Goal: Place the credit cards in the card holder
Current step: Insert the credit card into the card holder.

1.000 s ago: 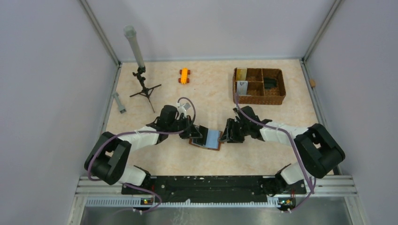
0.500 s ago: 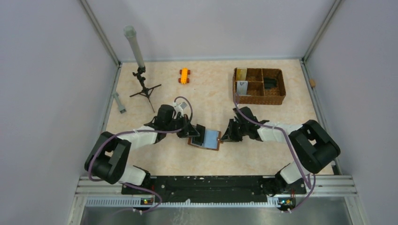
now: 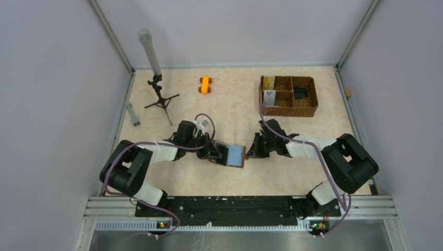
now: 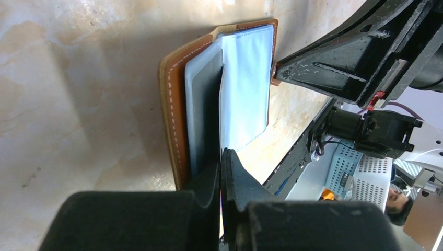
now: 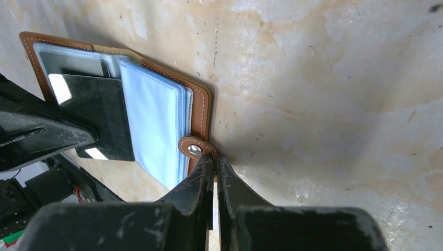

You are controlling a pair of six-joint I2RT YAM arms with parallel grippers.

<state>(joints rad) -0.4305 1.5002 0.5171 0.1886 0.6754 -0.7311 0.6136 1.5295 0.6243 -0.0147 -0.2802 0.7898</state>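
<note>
The card holder lies open on the surface, near the middle, blue pockets up. The left end effector reaches in from the left, its fingers pressed together on a black card that lies over the holder's left half. The right end effector is at the holder's right edge, fingers closed, tips pinching the snap tab. Far right, a woven basket holds a gold card and a silver card in its left compartments.
</note>
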